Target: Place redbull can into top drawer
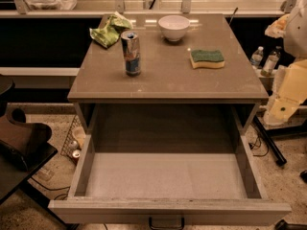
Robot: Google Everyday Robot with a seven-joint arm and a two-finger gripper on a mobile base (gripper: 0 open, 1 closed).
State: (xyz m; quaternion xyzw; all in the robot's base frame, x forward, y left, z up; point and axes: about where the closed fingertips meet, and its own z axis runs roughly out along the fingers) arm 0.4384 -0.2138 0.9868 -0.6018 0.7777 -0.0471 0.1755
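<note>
The redbull can point(131, 52) stands upright on the left part of the brown cabinet top point(168, 80), its pull-tab top open. The top drawer point(165, 176) is pulled fully out below the cabinet top. Its pale floor is bare, and the dark handle point(166, 223) shows at the bottom edge. My gripper is in view. It and pale arm segments point(289, 87) show at the right edge, beside the cabinet and well away from the can.
On the cabinet top are a crumpled green bag point(110, 30) at the back left, a white bowl point(173, 27) at the back middle and a green-and-yellow sponge point(206, 58) on the right. A dark chair point(21, 140) stands left of the drawer. Bottles point(264, 61) stand at the right.
</note>
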